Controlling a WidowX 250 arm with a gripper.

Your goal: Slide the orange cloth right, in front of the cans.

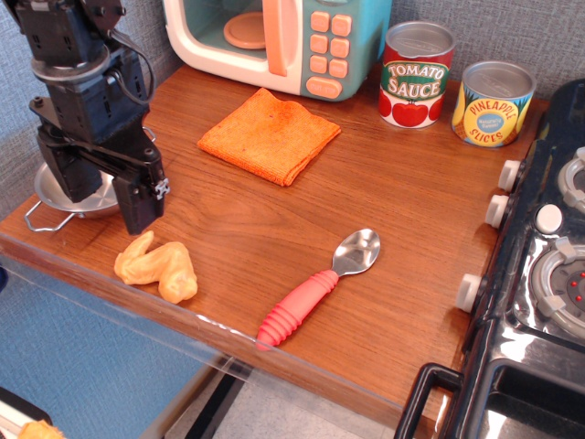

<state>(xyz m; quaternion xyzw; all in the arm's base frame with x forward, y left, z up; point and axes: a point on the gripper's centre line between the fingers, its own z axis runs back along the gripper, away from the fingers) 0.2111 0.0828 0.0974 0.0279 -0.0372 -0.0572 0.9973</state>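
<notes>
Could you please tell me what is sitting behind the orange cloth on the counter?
Directly behind the orange cloth stands a toy microwave, an orange plate showing through its window. The microwave's right-hand interior is hidden by its door and button panel.

Single view, high front-left angle, looking down across wooden table, fairly close

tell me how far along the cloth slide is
Nothing looks done: the orange cloth lies in front of the toy microwave, left of the cans. The gripper holds nothing, over by the metal pan. Left: reach the cloth and slide it right.
</notes>
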